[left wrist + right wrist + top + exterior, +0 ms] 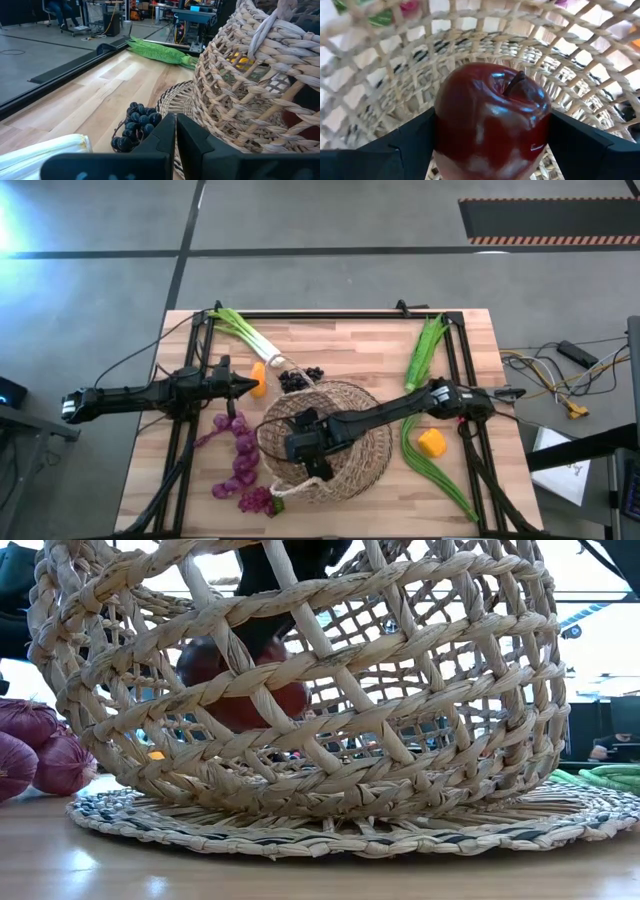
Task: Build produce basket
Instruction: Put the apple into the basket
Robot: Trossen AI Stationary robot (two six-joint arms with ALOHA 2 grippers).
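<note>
The pale woven basket (345,465) stands on its flat woven base in the middle of the table. My right gripper (300,442) reaches down inside it, shut on a glossy red apple (492,120), which also shows through the wicker in the low view (240,690). My left gripper (245,385) hovers shut at the basket's left, next to an orange piece (258,377) and the dark grapes (137,125). The white-green leek (250,335) lies at the far left. My right gripper pinches the red apple between its two fingers (405,145), one on each side (445,130) of its widest part. The fingers come from above, pointing down into the basket. The apple's stem (520,82) faces the wrist, and the apple hangs clear above the basket floor (330,795).
Purple and pink-red bunches (240,455) lie left of the basket near the near edge. Long green leaves (428,350) and another orange piece (431,442) lie on the right. A black frame (330,313) borders the table. Bare wood shows at the far middle.
</note>
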